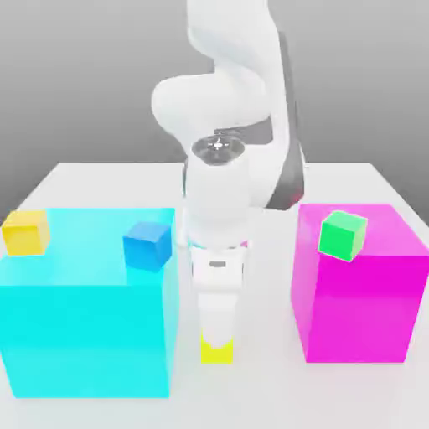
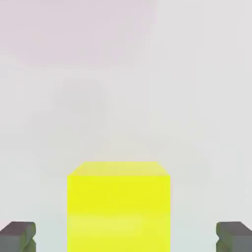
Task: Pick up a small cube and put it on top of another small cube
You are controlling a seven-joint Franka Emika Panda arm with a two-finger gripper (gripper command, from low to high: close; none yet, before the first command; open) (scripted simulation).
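in the exterior view, the gripper is down at the lemon-yellow cube, which sits on the table between the cyan block and the magenta block. the blue cube, where the yellow one should end up, rests on the cyan block's top, near its edge on the exterior view's right.

in the hand view, the fingers stand wide open, one to each side of the yellow cube, with a gap on both sides and nothing gripped. the cube looks a little nearer one finger, so centre over it first, keep the fingers square to its faces, then close gently and evenly. lift straight up, clear of the cyan block's edge, before moving across.
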